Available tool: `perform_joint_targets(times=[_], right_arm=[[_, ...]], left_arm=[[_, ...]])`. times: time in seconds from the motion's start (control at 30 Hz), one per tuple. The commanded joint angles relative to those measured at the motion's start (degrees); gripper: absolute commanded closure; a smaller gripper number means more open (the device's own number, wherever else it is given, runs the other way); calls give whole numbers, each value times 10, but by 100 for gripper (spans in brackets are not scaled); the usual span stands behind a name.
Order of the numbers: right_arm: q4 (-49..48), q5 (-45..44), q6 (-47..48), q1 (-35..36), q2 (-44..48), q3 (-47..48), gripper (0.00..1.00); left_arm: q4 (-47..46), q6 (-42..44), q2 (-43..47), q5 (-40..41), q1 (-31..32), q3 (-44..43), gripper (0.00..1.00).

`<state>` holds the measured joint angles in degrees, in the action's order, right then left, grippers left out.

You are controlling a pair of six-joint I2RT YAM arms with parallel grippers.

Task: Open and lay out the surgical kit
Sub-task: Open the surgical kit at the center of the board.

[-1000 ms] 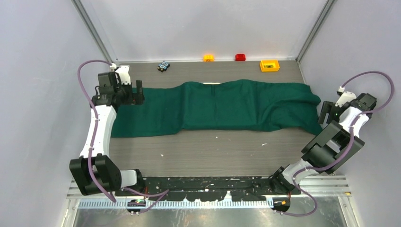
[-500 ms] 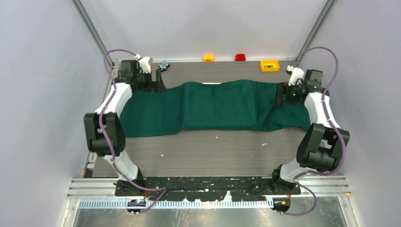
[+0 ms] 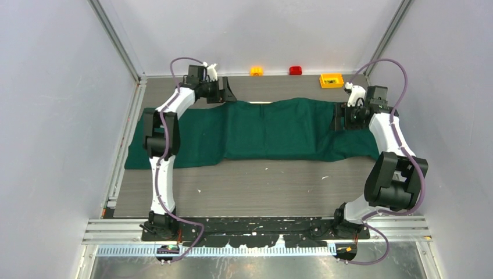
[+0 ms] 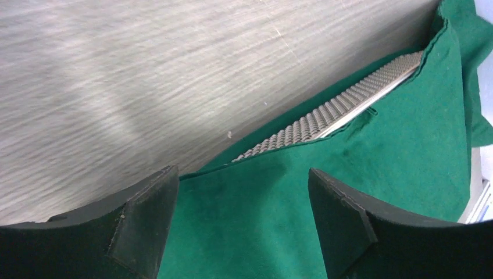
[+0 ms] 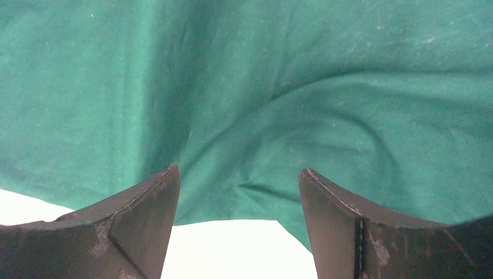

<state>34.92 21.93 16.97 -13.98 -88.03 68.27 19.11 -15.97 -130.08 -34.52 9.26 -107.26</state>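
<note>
The dark green drape (image 3: 273,131) of the surgical kit lies lengthwise across the table, bunched over what it covers. In the left wrist view a strip of steel mesh tray (image 4: 331,110) peeks out under the cloth's far edge. My left gripper (image 3: 227,93) hovers at that far edge, left of centre, open, with only cloth between its fingers (image 4: 241,171). Over the drape's far right part my right gripper (image 3: 340,116) stands open above folded cloth (image 5: 238,170). A bright white patch (image 5: 232,250) shows below the cloth edge there; what it is I cannot tell. Forceps, tweezers and pouch are hidden.
Along the back wall sit an orange block (image 3: 256,71), a red block (image 3: 296,70) and a yellow box (image 3: 331,80). Grey walls close in both sides. Bare wood table (image 3: 261,186) runs between the drape and the arm bases.
Both arms have swung from the drape's outer ends, only the left to its far edge: the left gripper moved right along the back, the right gripper moved in over the drape's right part. The left jaws narrowed slightly.
</note>
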Motion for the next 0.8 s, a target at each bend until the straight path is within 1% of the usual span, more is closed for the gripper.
perform_joint_targets(times=[0.0, 0.2, 0.47, 0.77], right_arm=[[5, -9, 1, 1, 40, -14, 21], [8, -5, 1, 2, 39, -18, 21], [10, -2, -1, 3, 38, -16, 22], [15, -1, 1, 2, 36, -12, 22]], left_arm=[[-9, -25, 1, -23, 14, -22, 20], [-15, -16, 18, -27, 16, 8, 43], [9, -2, 30, -39, 16, 0, 70], [35, 18, 52, -45, 16, -22, 81]])
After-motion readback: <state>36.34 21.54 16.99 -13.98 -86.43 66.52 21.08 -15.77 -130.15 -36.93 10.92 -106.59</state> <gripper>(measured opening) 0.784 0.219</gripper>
